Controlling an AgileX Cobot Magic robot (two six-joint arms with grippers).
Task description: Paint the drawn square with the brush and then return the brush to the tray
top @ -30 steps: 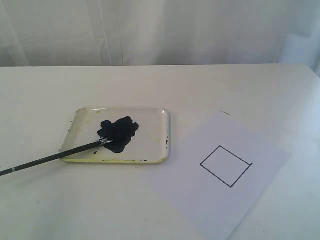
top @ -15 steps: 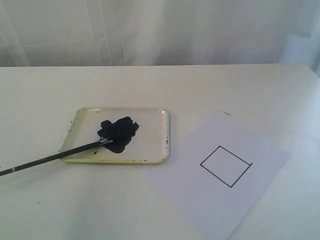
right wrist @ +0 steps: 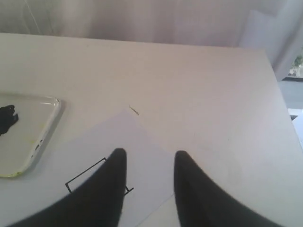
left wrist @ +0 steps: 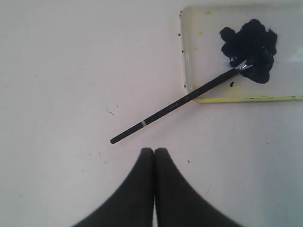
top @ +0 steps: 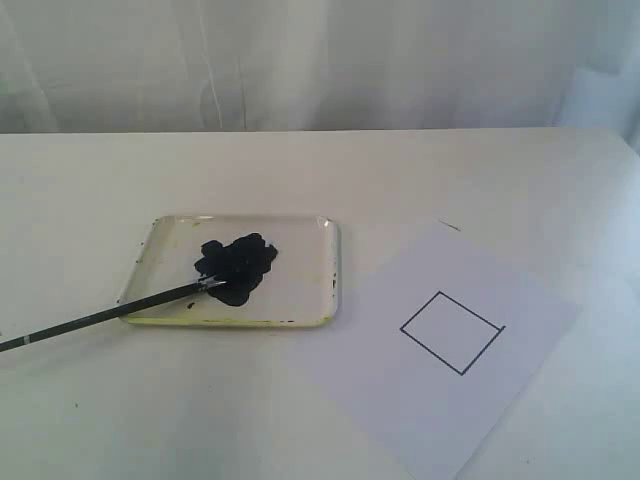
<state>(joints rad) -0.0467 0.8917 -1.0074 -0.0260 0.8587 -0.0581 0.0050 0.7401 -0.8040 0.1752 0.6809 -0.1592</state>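
- Black brush [top: 110, 312] rests tip in the tray [top: 335, 270], handle trailing toward the left edge of the table [top: 300, 170]; the drawn square [top: 452, 332] lies unpainted right of the middle
- Best pinch the handle mid-length, across its axis, lifting straight up
- Only the wrist views show grippers: left gripper [left wrist: 154, 151] fingers pressed together, right gripper [right wrist: 147, 156] fingers spread, both empty

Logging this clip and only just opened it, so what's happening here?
Nothing is held yet. The brush lies with its tip in the paint on the tray and its handle out on the table. The left gripper, shut, hovers by the handle's end. The right gripper, open, hangs over the paper near the square, which is unpainted.
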